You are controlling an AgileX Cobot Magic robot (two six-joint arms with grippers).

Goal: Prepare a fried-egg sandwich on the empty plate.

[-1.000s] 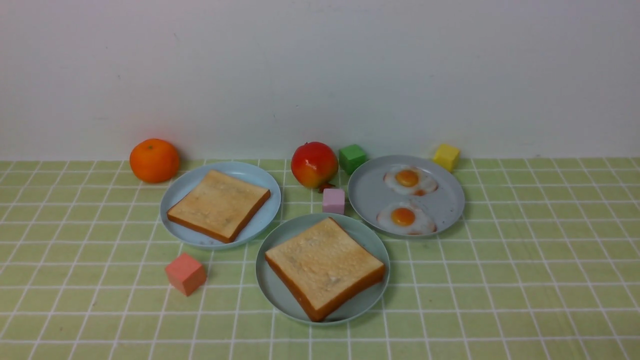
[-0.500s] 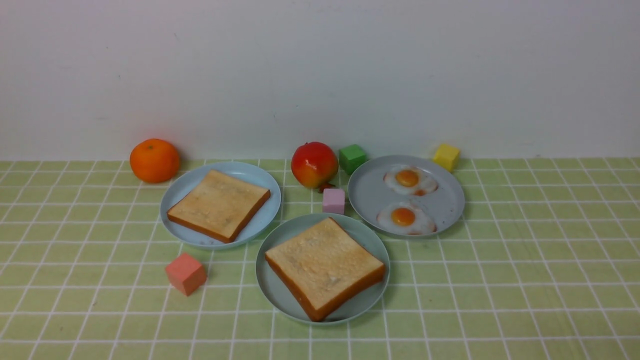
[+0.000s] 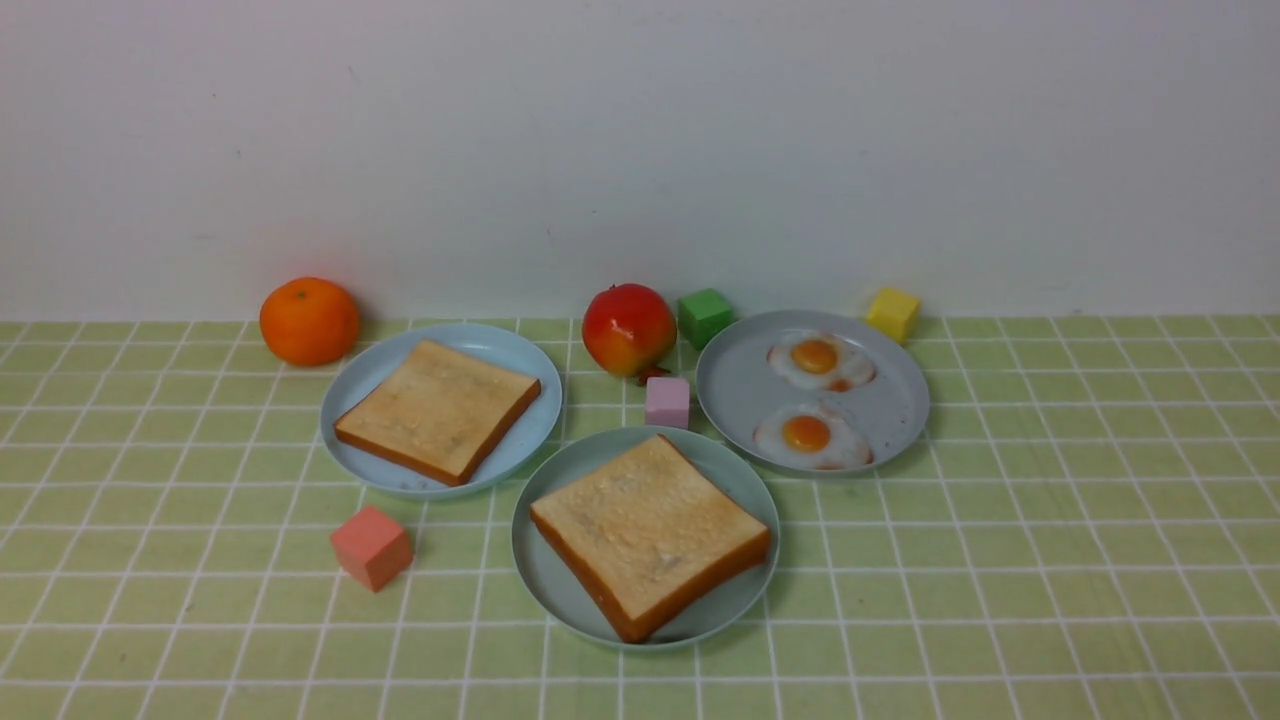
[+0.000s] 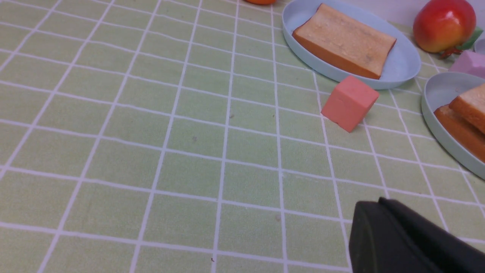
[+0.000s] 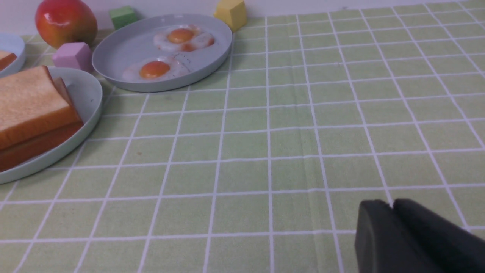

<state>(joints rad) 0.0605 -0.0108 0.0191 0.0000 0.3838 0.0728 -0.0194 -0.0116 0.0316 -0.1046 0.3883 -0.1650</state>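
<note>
Presently, left gripper [image 4: 379,201]: jaws pressed shut, holding nothing; low over bare cloth, well apart from the mint-green plate [image 3: 535,580].
Right gripper [image 5: 392,204]: fingertips close together with a thin seam between them; cannot tell if fully closed; nothing between them.
Plate: nearest the robot of the three plates.
Toast [image 3: 645,525]: lies flat on the mint-green plate; wrist views show two layers stacked, and what is between them cannot be told.
Light-blue plate [image 3: 520,370]: behind-left of the mint-green plate, carrying one toast slice [image 3: 435,408].
Grey plate [image 3: 740,390]: behind-right of it, carrying two fried eggs [image 3: 812,436].
Pink cube [image 3: 667,401]: just behind the mint-green plate.
Red cube [image 3: 371,546]: left of it, apart.
</note>
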